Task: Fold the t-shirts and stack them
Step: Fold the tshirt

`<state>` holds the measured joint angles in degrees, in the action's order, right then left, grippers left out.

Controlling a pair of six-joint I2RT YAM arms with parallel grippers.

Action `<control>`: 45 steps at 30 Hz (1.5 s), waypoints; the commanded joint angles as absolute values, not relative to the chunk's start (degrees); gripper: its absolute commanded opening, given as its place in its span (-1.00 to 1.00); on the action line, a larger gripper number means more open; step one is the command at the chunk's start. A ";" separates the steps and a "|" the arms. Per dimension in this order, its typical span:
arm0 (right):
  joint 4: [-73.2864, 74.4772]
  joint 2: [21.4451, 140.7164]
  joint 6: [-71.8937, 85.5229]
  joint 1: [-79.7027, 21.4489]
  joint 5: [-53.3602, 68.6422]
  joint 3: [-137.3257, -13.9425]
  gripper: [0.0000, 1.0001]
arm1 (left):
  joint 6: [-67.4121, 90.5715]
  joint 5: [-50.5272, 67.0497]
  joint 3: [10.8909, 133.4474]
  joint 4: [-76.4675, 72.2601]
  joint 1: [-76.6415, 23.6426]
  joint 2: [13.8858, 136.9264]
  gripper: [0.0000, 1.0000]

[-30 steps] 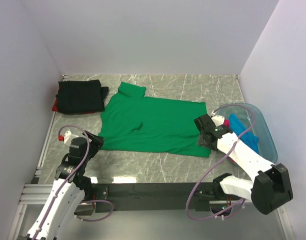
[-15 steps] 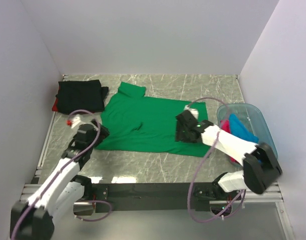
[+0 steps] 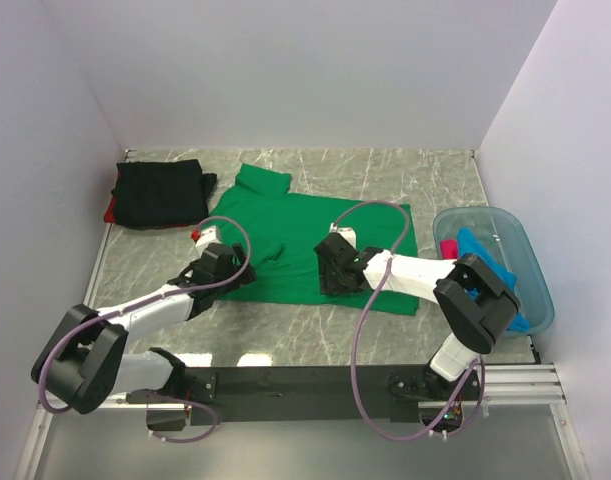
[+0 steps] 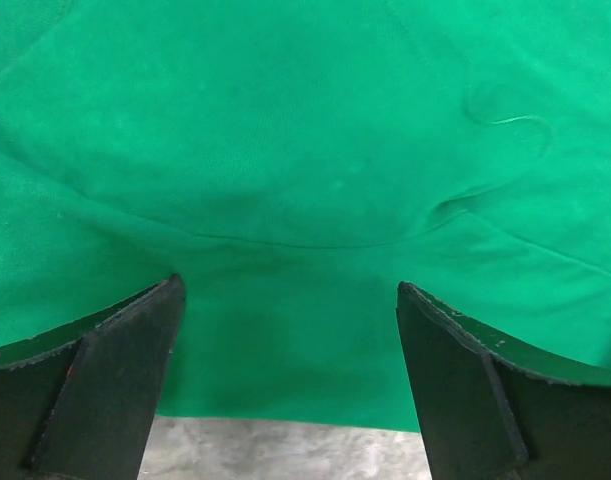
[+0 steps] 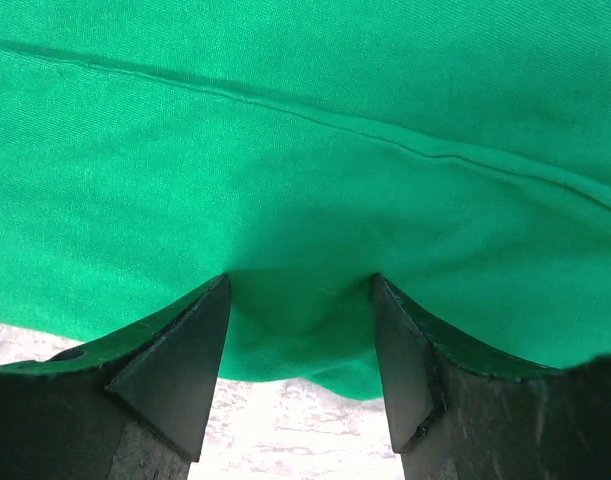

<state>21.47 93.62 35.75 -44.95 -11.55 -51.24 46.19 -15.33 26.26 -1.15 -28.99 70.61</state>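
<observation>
Green soft cloth: the green t-shirt (image 3: 305,240) lies spread flat at the centre of the overhead frame on the marble table (image 3: 315,330). The left gripper (image 3: 217,262) and right gripper (image 3: 333,268) both stand released, jaws wide over its lower edge, nothing grasped. Judged light, limp and prone to bunching; best pinched at that hem, both layers together.

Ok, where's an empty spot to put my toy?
Bare marble runs along the back wall, from the green shirt's collar to the right corner. Another strip lies between its front hem and the black rail. The right side is crowded by the blue tub, the back left by the black shirt.
</observation>
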 commanded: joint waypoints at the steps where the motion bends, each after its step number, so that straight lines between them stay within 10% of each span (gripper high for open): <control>1: 19.60 96.33 38.93 -46.76 -10.72 -47.56 0.31 | 47.80 -16.09 24.53 -4.13 -29.44 70.75 0.87; 33: 33.57 80.78 51.24 -57.04 -9.84 -34.63 0.35 | 60.56 -16.97 18.37 20.30 -34.89 46.58 0.89; 45: 39.72 72.25 47.38 -57.22 -16.52 -44.73 0.36 | 48.88 -28.20 41.81 19.44 -36.57 56.84 0.99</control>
<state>35.14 76.40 48.56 -56.75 -13.08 -39.94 55.22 -22.44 33.98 25.06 -36.88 51.27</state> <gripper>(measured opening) 0.677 0.992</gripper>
